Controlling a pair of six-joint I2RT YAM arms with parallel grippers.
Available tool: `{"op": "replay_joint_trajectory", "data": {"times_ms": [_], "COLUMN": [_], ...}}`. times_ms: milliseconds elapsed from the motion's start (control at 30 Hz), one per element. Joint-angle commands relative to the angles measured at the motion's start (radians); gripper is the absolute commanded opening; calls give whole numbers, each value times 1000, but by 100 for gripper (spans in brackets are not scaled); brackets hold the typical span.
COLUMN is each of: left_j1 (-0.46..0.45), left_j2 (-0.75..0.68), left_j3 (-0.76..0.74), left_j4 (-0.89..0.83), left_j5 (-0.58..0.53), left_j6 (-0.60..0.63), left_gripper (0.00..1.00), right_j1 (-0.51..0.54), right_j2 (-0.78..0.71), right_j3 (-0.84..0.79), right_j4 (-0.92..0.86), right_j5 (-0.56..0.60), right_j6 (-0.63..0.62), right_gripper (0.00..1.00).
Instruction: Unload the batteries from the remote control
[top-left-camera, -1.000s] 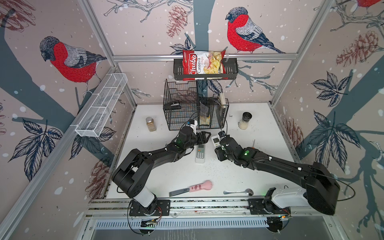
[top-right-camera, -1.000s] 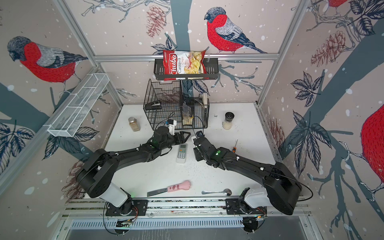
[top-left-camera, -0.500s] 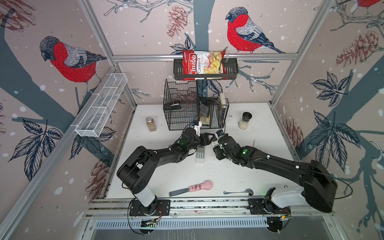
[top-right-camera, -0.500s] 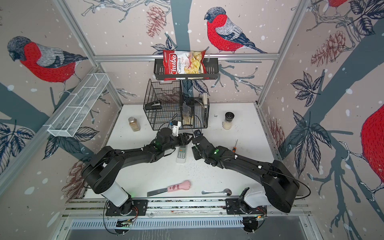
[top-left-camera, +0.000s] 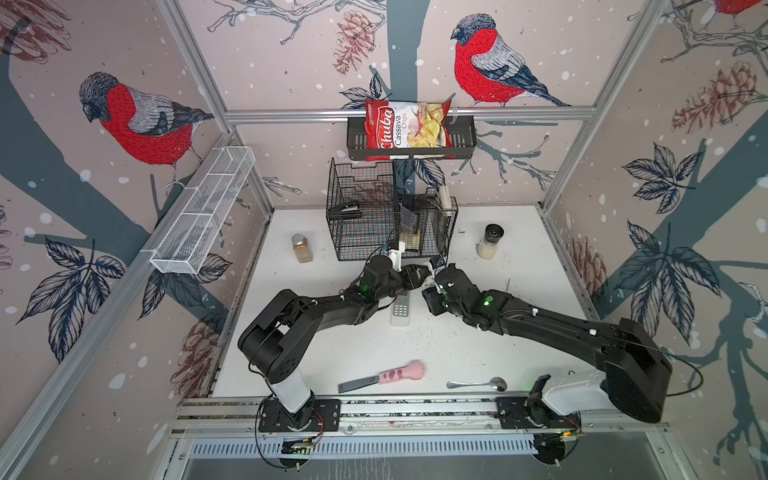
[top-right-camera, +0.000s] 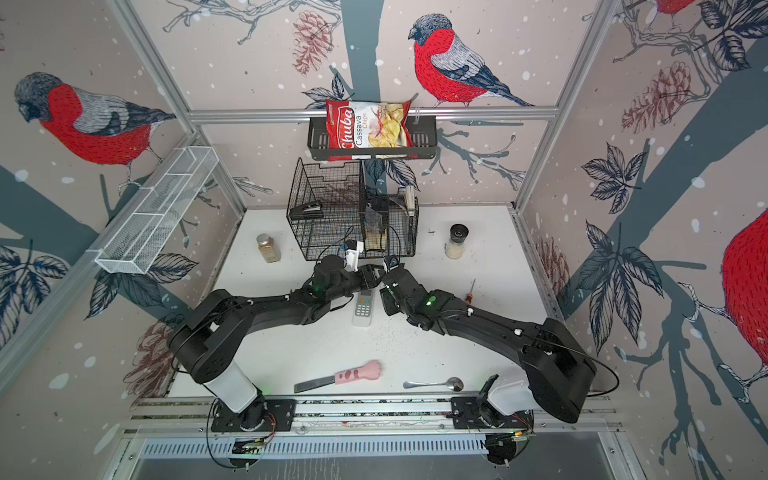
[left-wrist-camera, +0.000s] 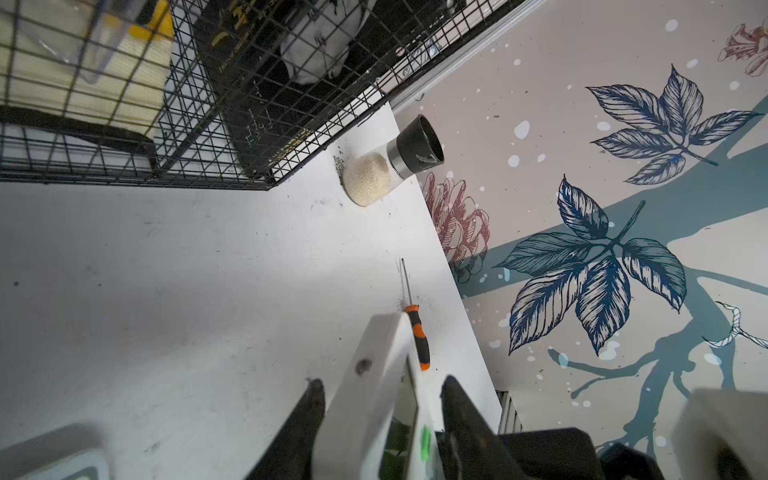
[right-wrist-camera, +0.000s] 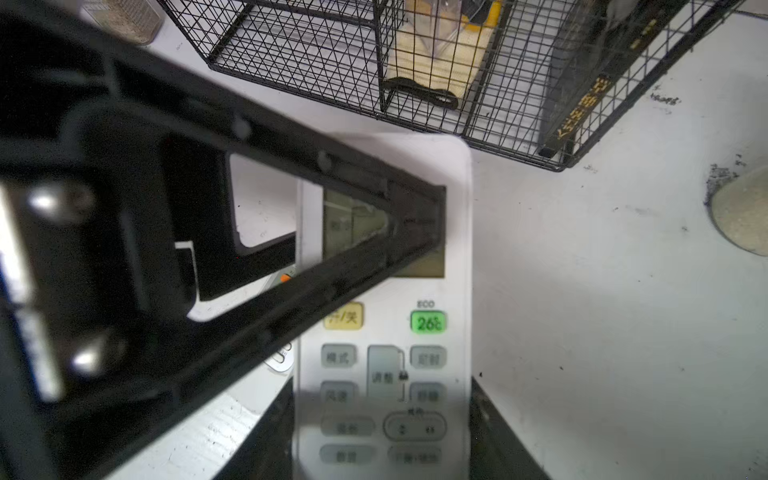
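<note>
White tabletop (top-left-camera: 498, 328) lies under both arms, and two remotes show. One, the flat remote (top-left-camera: 401, 308), lies buttons-up between the arms. The held remote (right-wrist-camera: 382, 374) is clamped by its long edges in the right gripper (right-wrist-camera: 380, 386), and in both top views the wrists hide most of it. The left gripper (left-wrist-camera: 381, 384) straddles its display end, seemingly a sliver apart on one side; I cannot tell whether it grips. No batteries can be made out. One screwdriver (left-wrist-camera: 417, 332) lies near the table's edge.
</note>
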Motion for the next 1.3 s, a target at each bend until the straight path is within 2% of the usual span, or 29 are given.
{"op": "replay_joint_trajectory", "data": {"times_ms": [0,267,400,633,733,967,1100,1267], "left_j1": [-1,-1,0,4,10,32,55,83], "left_j2": [7,28,36,40,35,-12,-60,-122], "left_j3": [2,-2,-7,-19,-30,-41,-77,-144], "left_j4": [97,150,178,233,270,302,350,427], "left_j5": [27,32,33,34,35,24,13,-21], "left_j6": [-25,-58,-74,-102,-117,-121,-122,-122], "left_gripper": [38,25,13,4,0,0,0,0], "right_j1": [2,2,2,2,1,0,-1,-38], "right_j2": [10,16,16,2,-6,-30,-78,-185], "right_j3": [13,20,19,10,5,-11,-34,-103], "right_j4": [45,54,57,76,88,119,153,235], "right_j5": [8,11,17,18,14,-15,-66,-174], "right_j6": [-19,-36,-36,-34,-34,-25,-2,65], "right_gripper": [32,33,35,49,63,88,91,89]}}
